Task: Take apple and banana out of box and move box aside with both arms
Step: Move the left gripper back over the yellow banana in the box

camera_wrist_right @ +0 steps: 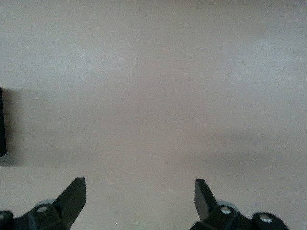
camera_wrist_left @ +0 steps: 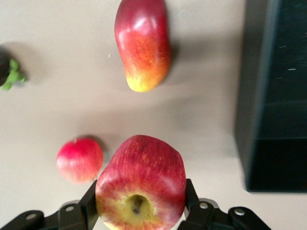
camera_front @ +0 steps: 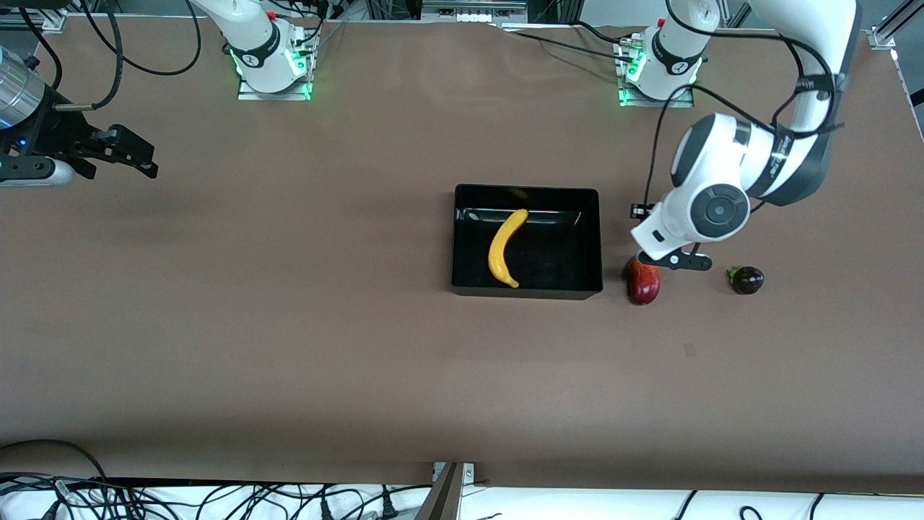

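One apple point(camera_wrist_left: 140, 184) is held up by the left gripper point(camera_wrist_left: 141, 211) — its fingers squeeze the fruit from both sides.
Down on the table point(camera_front: 289, 347), the mango point(camera_front: 643, 283) lies just beside the box point(camera_front: 527, 289), toward the left arm's end; a small red fruit point(camera_wrist_left: 79, 159) and a dark fruit point(camera_front: 747, 279) lie near it. Inside the box is the banana point(camera_front: 504, 248). Over bare table at its own end, the right gripper point(camera_wrist_right: 139, 199) waits — fingers wide apart, holding nothing.

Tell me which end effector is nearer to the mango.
Left. The left end effector, holding the apple, hangs above the table right beside the mango. The right end effector waits open at the right arm's end of the table.
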